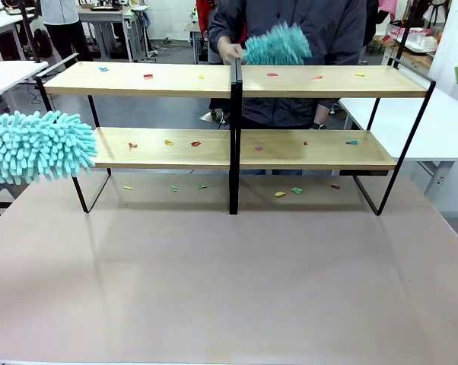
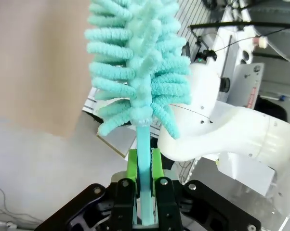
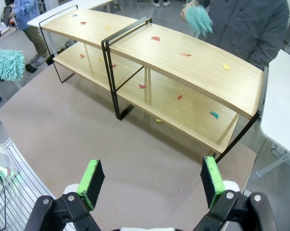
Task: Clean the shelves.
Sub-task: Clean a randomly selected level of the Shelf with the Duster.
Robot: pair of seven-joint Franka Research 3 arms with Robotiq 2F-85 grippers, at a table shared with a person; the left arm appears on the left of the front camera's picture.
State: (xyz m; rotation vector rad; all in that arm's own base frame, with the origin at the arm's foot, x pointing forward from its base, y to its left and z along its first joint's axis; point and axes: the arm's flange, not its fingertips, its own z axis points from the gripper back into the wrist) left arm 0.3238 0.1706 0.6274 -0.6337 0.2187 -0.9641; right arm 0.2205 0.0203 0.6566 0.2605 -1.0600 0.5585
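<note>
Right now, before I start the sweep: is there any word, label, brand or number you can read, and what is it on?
No text can be read in any view.
White panel behind the arm, left wrist view: a narrow strip of marks or print, too small and blurred to read.
Shelves, coloured scraps on them, teal duster: no print shows.

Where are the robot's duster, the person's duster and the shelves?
robot's duster (image 1: pixel 35 146): front view, middle of its fluffy head.
person's duster (image 1: pixel 278 46): front view, middle of its fluffy head.
shelves (image 1: pixel 176 82): front view, bare wood of the upper left board.
</note>
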